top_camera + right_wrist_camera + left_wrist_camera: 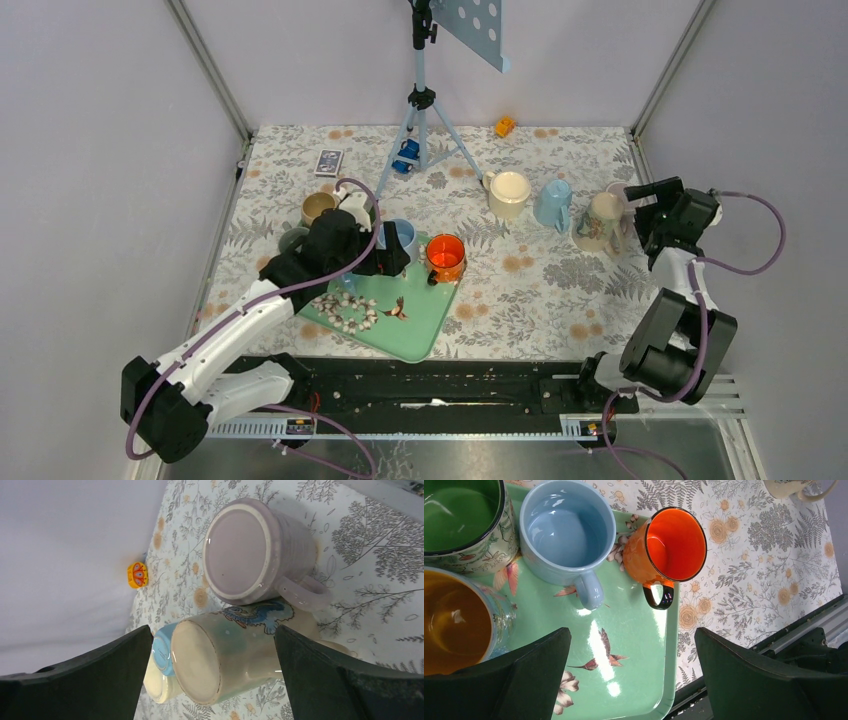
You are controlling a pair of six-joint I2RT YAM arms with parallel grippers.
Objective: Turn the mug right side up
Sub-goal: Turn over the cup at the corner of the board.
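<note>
Four mugs stand upside down in a row at the back right: a cream one, a light blue one, a painted cream-and-teal one and a lavender one. In the right wrist view their bases face up. My right gripper is open, hovering by the lavender mug, with nothing between its fingers. My left gripper is open over the green tray and holds nothing. Upright on the tray are an orange mug, a blue mug, a green-lined mug and an amber mug.
A blue tripod stands at the back centre with a small blue toy at its foot. A card box lies at the back left, and an orange toy by the back wall. Grey walls close in both sides.
</note>
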